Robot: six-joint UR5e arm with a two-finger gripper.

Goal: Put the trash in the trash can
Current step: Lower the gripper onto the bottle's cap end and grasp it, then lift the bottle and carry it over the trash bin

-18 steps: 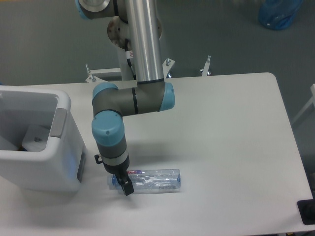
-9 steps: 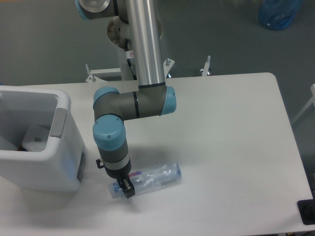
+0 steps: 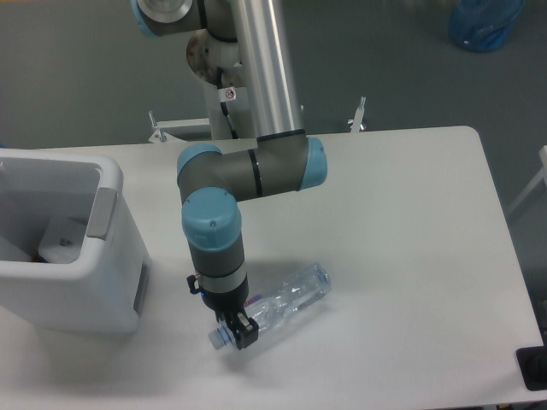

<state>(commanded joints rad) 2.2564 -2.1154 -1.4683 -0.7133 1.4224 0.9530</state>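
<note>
The crushed clear plastic bottle (image 3: 286, 301) with a white-and-red label lies tilted, its cap end held up a little at the front left and its base further back to the right. My gripper (image 3: 237, 330) is shut on the bottle near its cap end, just above the table. The white trash can (image 3: 81, 282) stands at the left edge of the table, with its grey latch panel (image 3: 101, 213) on the right side. A white crumpled piece (image 3: 60, 241) lies inside the can; it looks like the wrapper.
The white table (image 3: 402, 256) reaches to the right and front. A black object (image 3: 535, 367) sits at the front right corner. A blue bag (image 3: 484, 24) lies on the floor at the back right. The arm's base mount (image 3: 214, 128) stands behind the table.
My gripper has moved right and slightly forward with the bottle's cap end in it. The bottle has swung from lying level to tilted, base end back to the right.
</note>
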